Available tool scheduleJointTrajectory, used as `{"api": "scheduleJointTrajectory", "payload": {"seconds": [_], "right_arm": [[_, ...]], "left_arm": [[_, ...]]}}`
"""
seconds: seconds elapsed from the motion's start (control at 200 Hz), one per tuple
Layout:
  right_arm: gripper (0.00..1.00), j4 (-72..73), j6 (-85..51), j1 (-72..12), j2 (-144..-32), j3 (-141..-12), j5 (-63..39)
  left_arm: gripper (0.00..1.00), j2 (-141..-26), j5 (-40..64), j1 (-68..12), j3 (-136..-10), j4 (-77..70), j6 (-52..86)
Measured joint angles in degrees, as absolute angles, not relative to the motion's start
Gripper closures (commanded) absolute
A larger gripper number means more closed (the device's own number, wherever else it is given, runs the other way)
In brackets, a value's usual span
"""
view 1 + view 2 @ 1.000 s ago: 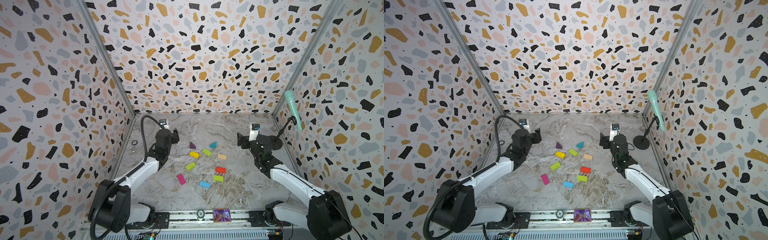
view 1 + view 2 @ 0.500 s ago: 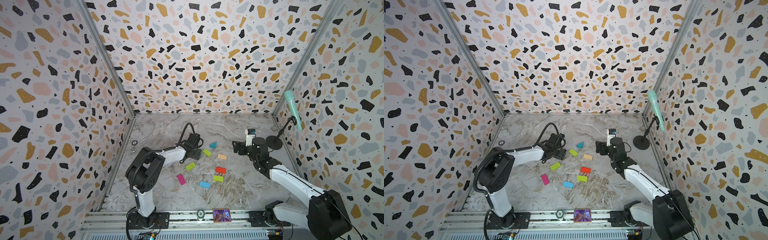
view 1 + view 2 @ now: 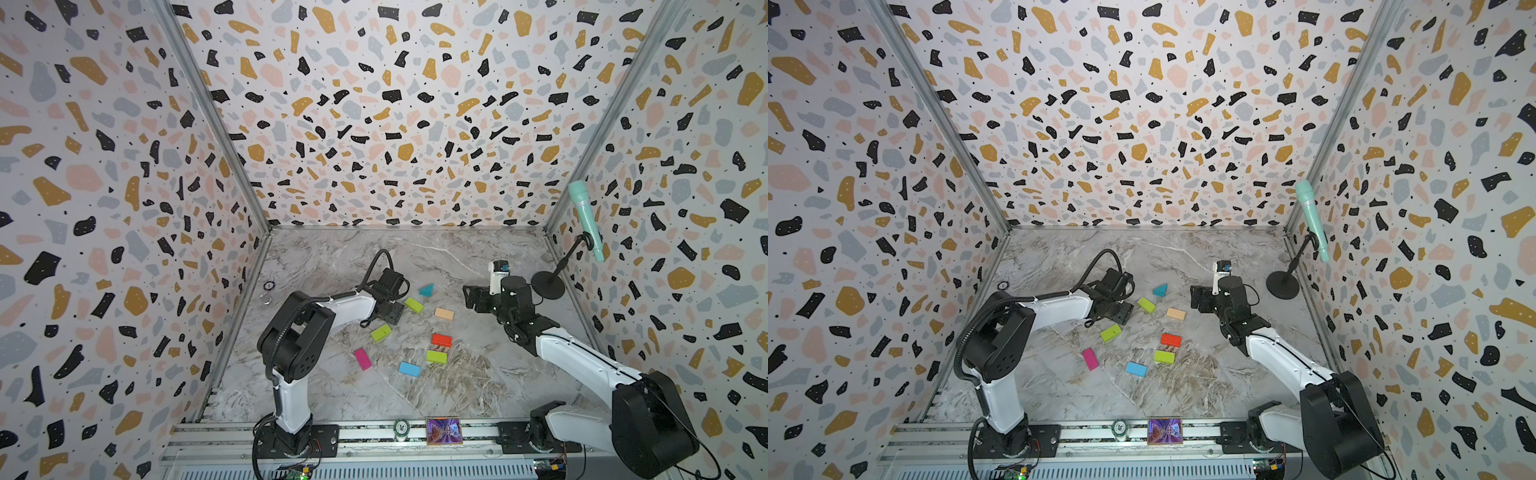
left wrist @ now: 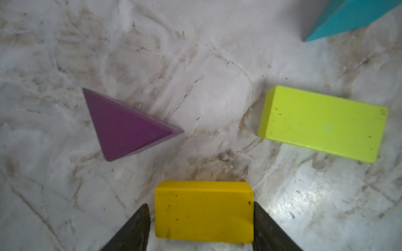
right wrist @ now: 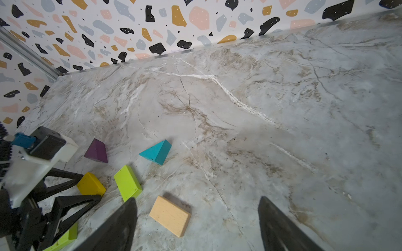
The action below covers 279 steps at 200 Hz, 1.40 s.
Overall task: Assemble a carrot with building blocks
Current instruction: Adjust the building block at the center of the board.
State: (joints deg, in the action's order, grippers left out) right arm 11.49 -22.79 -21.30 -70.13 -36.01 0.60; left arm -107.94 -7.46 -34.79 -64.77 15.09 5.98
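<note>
Carrot is not yet started; yellow brick (image 4: 204, 211) is straddled, unclamped, by left gripper (image 4: 200, 204); right gripper (image 5: 197, 198) is held wide, empty.

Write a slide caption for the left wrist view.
Left gripper, jaws open, straddles the yellow brick; purple wedge, lime green brick and teal wedge lie nearby.

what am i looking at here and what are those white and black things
These are two robot arms, the left arm and the right arm, mounted at the front of a marble table. Both top views look down from above; each wrist view rides on an arm, looking past its jaws. Loose coloured blocks lie scattered on the table. The left jaws straddle the yellow brick, which lies flat, seemingly not squeezed yet. The right jaws are open and empty.
</note>
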Motion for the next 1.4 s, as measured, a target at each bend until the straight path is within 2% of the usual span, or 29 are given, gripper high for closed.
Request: {"api": "scheduleJointTrajectory", "payload": {"seconds": [0.115, 0.331, 0.606, 0.856, 1.182, 1.397], "right_arm": [[0.13, 10.9, -23.3, -21.3, -70.7, -36.0, 0.6], [0.15, 9.6, -24.5, -23.6, -70.9, -36.0, 1.4], [0.15, 6.7, -26.6, -30.1, -73.9, -36.7, 3.7], [0.15, 6.6, -28.7, -32.8, -75.9, -36.9, 4.7], [0.15, 6.4, -31.0, -33.9, -76.9, -37.2, 4.8], [0.15, 6.4, -31.2, -34.2, -76.9, -37.7, 4.8]], "left_arm": [[0.45, -108.9, -6.7, -34.8, -66.7, 16.5, 5.7], [0.46, -109.8, -5.3, -34.8, -68.3, 17.9, 9.2], [0.46, -107.8, -4.0, -35.4, -66.0, 16.6, 23.4], [0.44, -107.4, -7.0, -38.2, -65.6, 16.9, 31.4], [0.29, -106.8, -9.6, -38.8, -64.9, 17.6, 35.8], [0.27, -104.1, -10.2, -38.8, -64.3, 17.8, 36.3]]}}
